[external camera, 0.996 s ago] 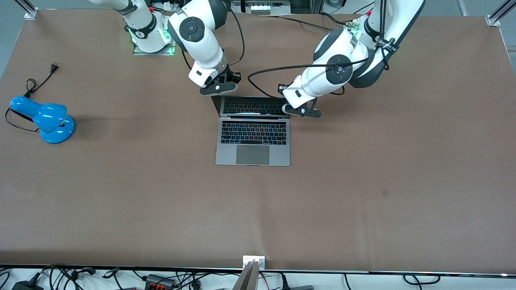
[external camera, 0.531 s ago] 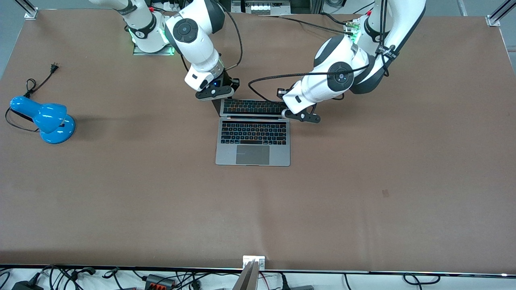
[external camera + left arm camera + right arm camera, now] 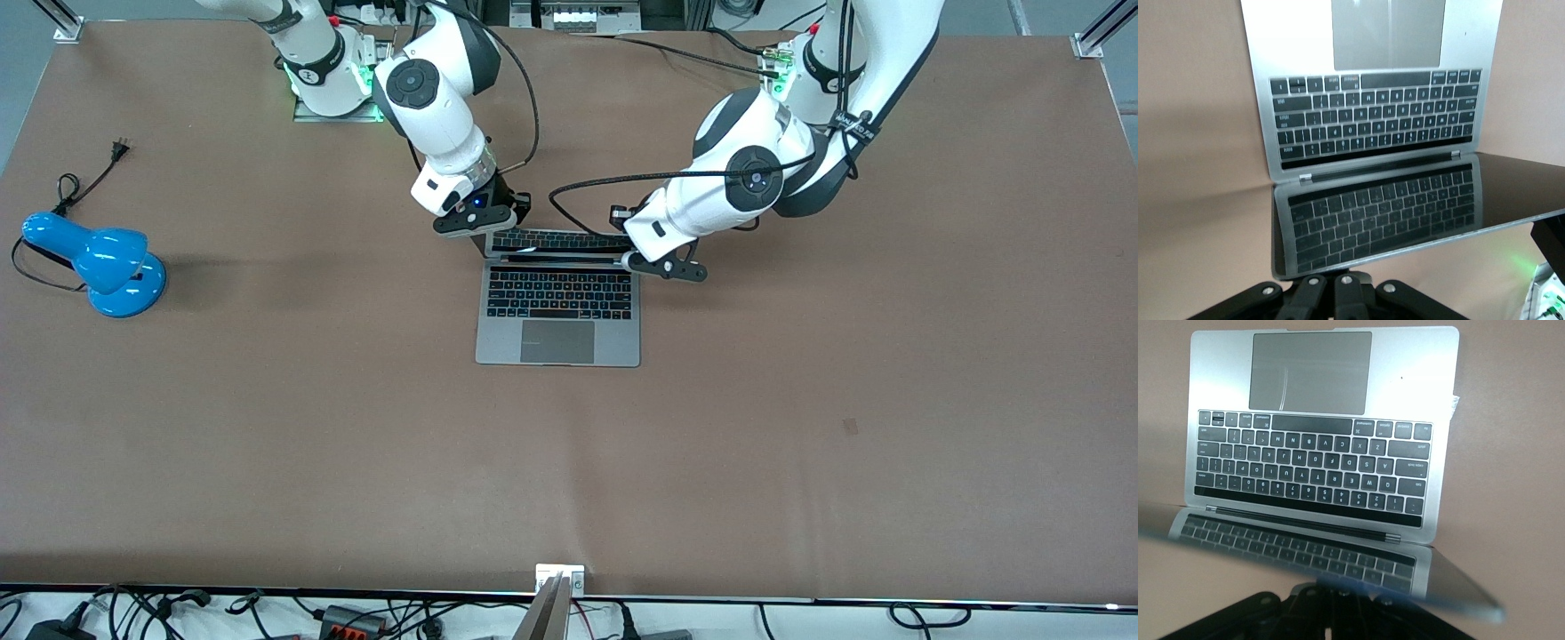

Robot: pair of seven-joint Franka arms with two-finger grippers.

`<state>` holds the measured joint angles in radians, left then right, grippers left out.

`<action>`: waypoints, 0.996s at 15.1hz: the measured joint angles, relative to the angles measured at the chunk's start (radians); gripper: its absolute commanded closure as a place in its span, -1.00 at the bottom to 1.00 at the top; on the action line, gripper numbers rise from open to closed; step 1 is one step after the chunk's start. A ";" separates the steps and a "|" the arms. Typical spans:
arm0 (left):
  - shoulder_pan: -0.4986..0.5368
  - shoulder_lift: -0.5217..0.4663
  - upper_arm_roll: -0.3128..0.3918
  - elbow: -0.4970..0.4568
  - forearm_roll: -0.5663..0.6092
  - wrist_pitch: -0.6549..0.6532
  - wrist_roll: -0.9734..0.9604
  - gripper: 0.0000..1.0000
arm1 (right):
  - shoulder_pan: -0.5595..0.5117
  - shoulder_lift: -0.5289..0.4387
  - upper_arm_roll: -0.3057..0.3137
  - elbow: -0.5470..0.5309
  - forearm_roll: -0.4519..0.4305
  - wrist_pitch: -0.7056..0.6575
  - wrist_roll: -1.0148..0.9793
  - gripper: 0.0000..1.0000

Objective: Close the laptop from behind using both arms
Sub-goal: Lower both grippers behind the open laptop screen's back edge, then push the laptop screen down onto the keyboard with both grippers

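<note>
The silver-grey laptop (image 3: 558,307) lies open mid-table, its black keyboard (image 3: 1375,117) and grey trackpad (image 3: 1311,372) facing up. The lid's dark screen (image 3: 1385,213) stands open behind the keyboard and mirrors the keys. My left gripper (image 3: 656,260) is shut, its fingers (image 3: 1348,297) together against the lid's top edge (image 3: 1418,247), at the corner toward the left arm's end. My right gripper (image 3: 478,220) is also shut, its closed fingers (image 3: 1338,607) under the lid's top edge (image 3: 1358,583) at the other corner. Neither holds anything.
A blue desk lamp (image 3: 98,262) lies at the right arm's end of the brown table (image 3: 800,400), its black cord and plug (image 3: 118,148) beside it. Black cables loop off both wrists above the laptop's hinge side.
Both grippers have moved toward the front camera with the lid. The lid has tipped further toward the keyboard, so less of the screen shows.
</note>
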<state>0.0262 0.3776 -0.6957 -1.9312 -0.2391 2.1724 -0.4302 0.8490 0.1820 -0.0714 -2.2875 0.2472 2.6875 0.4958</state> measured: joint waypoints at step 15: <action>-0.001 0.206 0.007 0.104 0.093 0.030 -0.038 1.00 | -0.020 0.081 -0.001 0.005 0.000 0.212 -0.001 1.00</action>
<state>0.0253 0.5834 -0.6884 -1.8267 -0.1464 2.2024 -0.4678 0.8295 0.2631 -0.0723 -2.2828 0.2472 2.8998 0.4953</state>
